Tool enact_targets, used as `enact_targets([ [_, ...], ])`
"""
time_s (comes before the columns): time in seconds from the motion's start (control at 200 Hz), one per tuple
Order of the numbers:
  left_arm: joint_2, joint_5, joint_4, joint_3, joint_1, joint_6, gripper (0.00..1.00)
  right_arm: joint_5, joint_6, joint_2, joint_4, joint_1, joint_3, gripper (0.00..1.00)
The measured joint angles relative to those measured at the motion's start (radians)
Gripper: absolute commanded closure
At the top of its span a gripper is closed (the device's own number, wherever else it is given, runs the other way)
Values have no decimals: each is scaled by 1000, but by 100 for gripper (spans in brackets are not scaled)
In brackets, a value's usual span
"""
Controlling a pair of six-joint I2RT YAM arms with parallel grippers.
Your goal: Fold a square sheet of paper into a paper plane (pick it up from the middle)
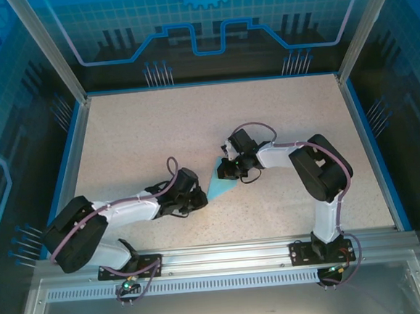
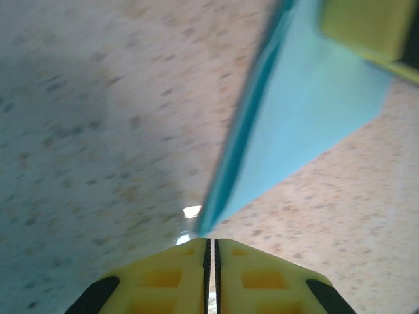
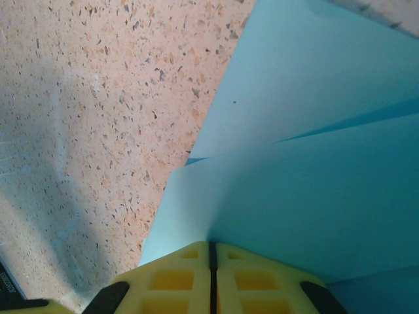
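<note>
The square sheet of paper (image 1: pixel 219 186) is folded into a light blue triangle between the two grippers, on the speckled table (image 1: pixel 193 122). My right gripper (image 1: pixel 226 172) is shut on its upper end; in the right wrist view the folded layers (image 3: pixel 314 190) run straight into the closed yellow tips (image 3: pixel 211 245). My left gripper (image 1: pixel 198 196) sits at the paper's lower left point. In the left wrist view its jaws (image 2: pixel 211 242) stand all but together, with only table showing through the slit. The paper's tip (image 2: pixel 308 111) ends right at them, raised on edge. The right gripper's yellow finger (image 2: pixel 366 26) shows at its far end.
A blue rim (image 1: pixel 373 151) borders the table on the right, and metal posts (image 1: pixel 48 46) rise at the back corners. The aluminium rail (image 1: pixel 225 256) with both arm bases lies along the near edge. Open table surrounds the paper.
</note>
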Motion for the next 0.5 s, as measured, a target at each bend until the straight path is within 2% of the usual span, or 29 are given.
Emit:
enact_targets([
  [0.23,71,11,28,127,0,42,91,0,0,3,-2,0,5,94],
  [0.5,168,-8,-4,135,2,49,94,0,0,3,-2,0,5,94],
])
